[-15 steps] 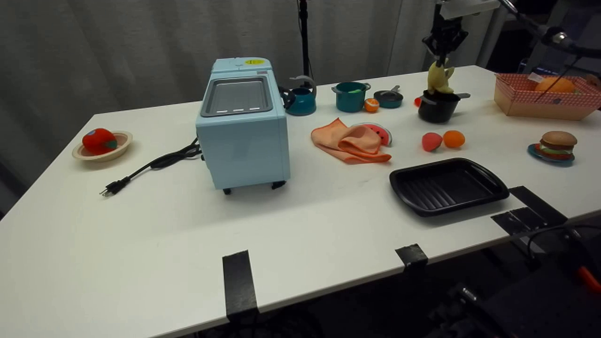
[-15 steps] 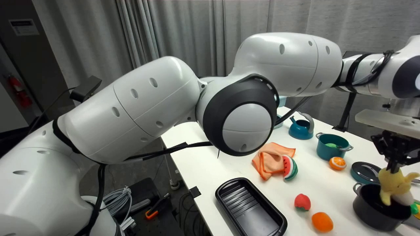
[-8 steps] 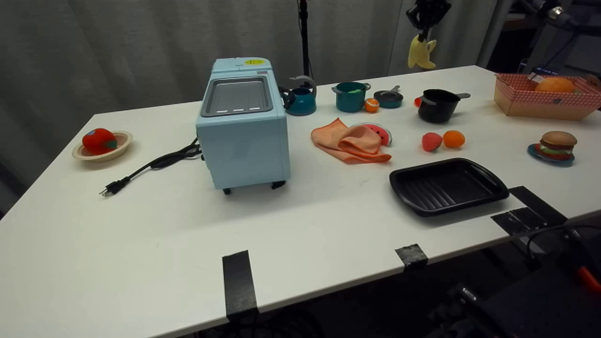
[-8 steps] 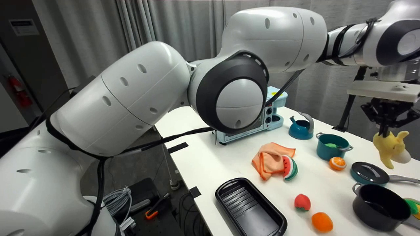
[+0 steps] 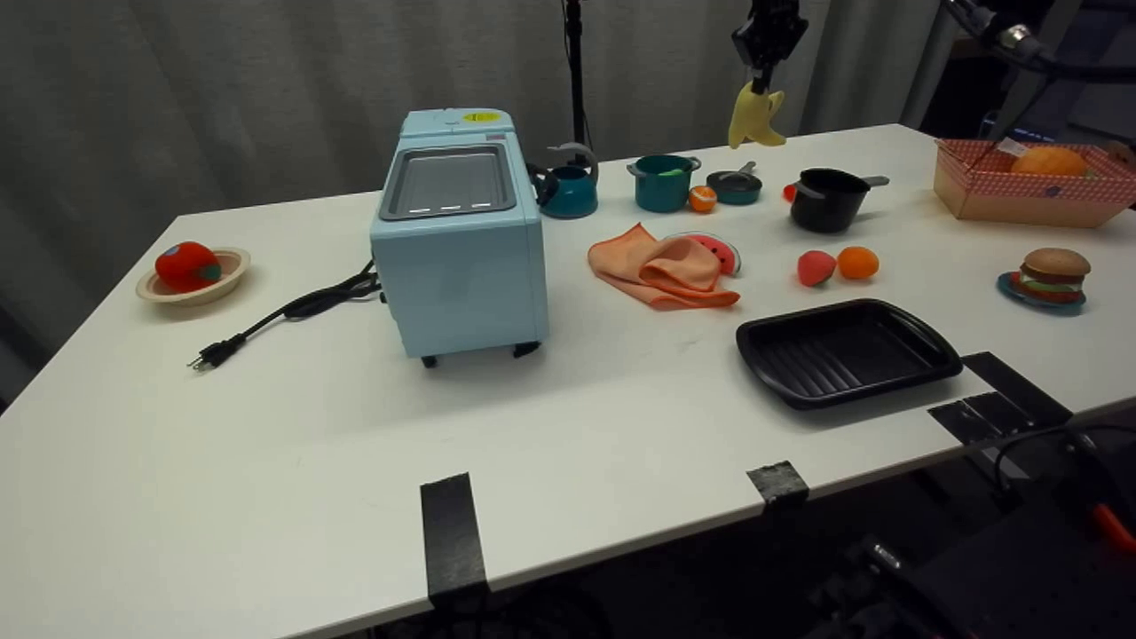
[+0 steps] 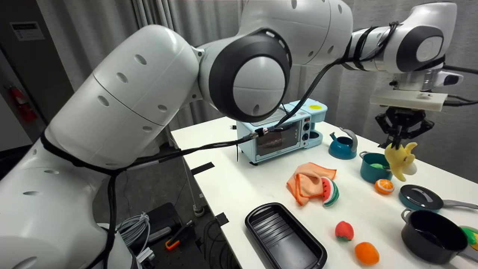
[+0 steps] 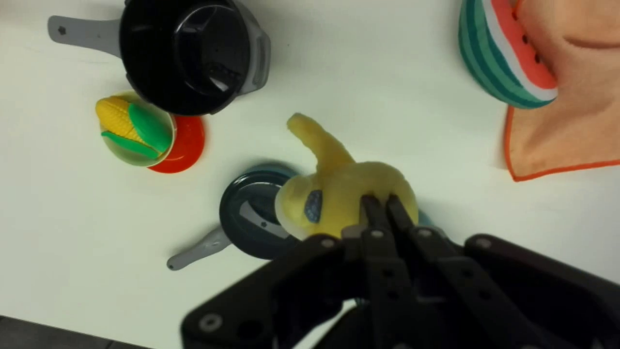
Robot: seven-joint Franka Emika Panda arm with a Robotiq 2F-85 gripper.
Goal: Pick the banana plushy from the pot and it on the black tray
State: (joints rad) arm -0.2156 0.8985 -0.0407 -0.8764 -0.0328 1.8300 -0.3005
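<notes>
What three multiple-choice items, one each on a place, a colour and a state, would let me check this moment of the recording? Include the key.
1. Where is the burger?
A. In the checked basket
B. On a small plate
C. Inside the pot

2. What colour is the crumpled cloth on the table?
A. Orange
B. Dark green
C. White

3. What state is the banana plushy in?
A. Lying on the black tray
B. Resting in the pot
C. Held up by the gripper

Key:
1: B, since an exterior view shows the small plate under the burger.
2: A, since the crumpled cloth looks orange in all three views.
3: C, since the gripper pinches the banana plushy in the air above the table.
</notes>
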